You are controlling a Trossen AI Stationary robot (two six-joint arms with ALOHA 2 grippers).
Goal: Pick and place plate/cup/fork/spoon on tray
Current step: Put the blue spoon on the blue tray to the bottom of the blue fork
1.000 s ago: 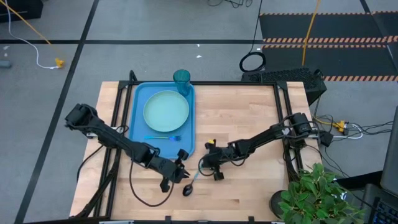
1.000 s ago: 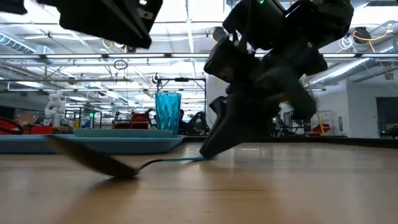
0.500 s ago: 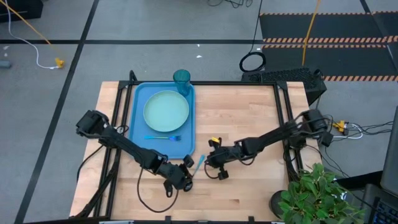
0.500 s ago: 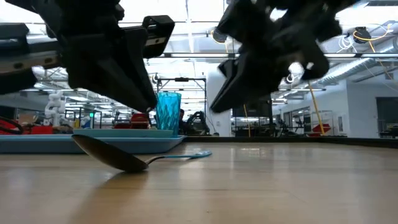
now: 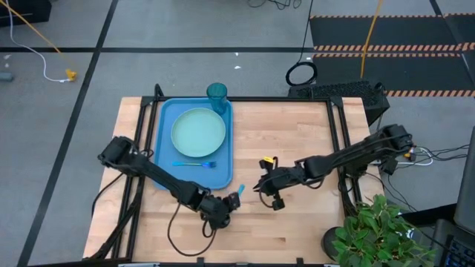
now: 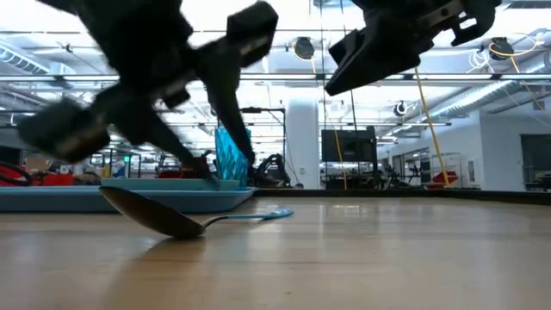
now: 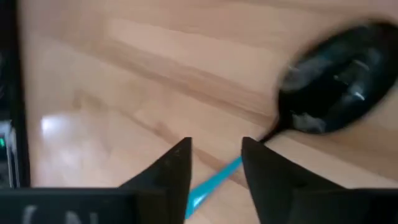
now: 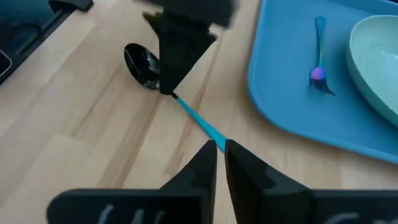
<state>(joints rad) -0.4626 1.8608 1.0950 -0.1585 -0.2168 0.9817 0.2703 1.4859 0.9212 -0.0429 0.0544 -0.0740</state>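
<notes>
Already the tray [image 5: 165,167] carries plate [image 5: 198,133] and fork [image 5: 194,164], cup [image 5: 217,93] at its far corner. Beside its near corner, the left gripper [image 7: 214,165], fingers apart, hangs above the spoon [image 7: 336,87] handle; right gripper [image 8: 219,152] hovers closed, empty.

The pale butcher-block wooden table [image 5: 289,148] looks smooth with a faint satin sheen (light glints off it in the left wrist view), and the large bright blue plastic tray [image 8: 292,93] on it is smooth and semi-matt. The spoon's dark black rounded bowl [image 7: 339,84] is glossy, catching highlights, while the small teal-blue tumbler [image 6: 231,155] looks like translucent faceted plastic. The round mint-green plate [image 5: 198,133] has a smooth, dull finish.
</notes>
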